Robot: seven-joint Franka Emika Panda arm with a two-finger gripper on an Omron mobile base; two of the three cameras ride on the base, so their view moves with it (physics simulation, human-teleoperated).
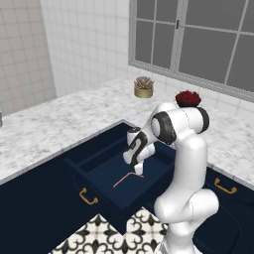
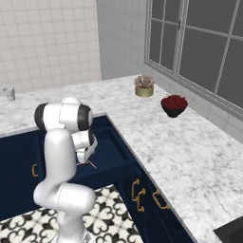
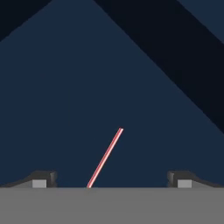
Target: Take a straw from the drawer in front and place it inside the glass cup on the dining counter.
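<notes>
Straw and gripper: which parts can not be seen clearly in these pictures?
- Straw: lower end hidden behind the gripper's grey body in the hand view.
- Straw, right base view: mostly hidden behind the arm.
- Gripper, left base view: fingertips too small to judge their gap to the straw.
- Glass cup: too small for detail.

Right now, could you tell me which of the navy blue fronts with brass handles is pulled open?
The wide, shallow navy blue drawer under the open gripper is pulled out, the pinkish striped straw on its floor; the navy cabinet doors are flush.
</notes>
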